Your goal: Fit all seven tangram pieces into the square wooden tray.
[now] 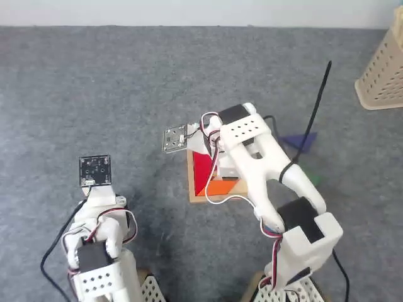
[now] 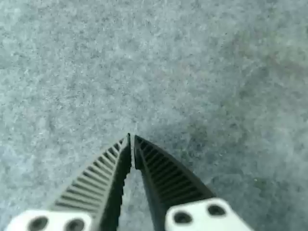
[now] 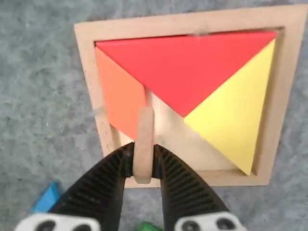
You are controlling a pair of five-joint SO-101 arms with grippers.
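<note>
The square wooden tray (image 3: pixel 183 24) lies under my right gripper (image 3: pixel 143 154). Inside it are a large red triangle (image 3: pixel 187 62), a yellow triangle (image 3: pixel 236 120) and an orange piece (image 3: pixel 120 96), with bare wood between them. My right gripper is shut on a thin tan wooden piece (image 3: pixel 144 134), held edge-on over the tray's rim beside the orange piece. In the high view the right arm (image 1: pixel 252 151) covers much of the tray (image 1: pixel 192 189). My left gripper (image 2: pixel 131 140) is shut with nothing in it, over bare grey carpet at the near left.
A blue piece (image 3: pixel 47 197) and a green piece (image 3: pixel 147 226) lie on the carpet outside the tray. A purple piece (image 1: pixel 301 141) lies right of the right arm. A beige slatted basket (image 1: pixel 384 69) stands far right. A black cable (image 1: pixel 315 113) rises beside the arm.
</note>
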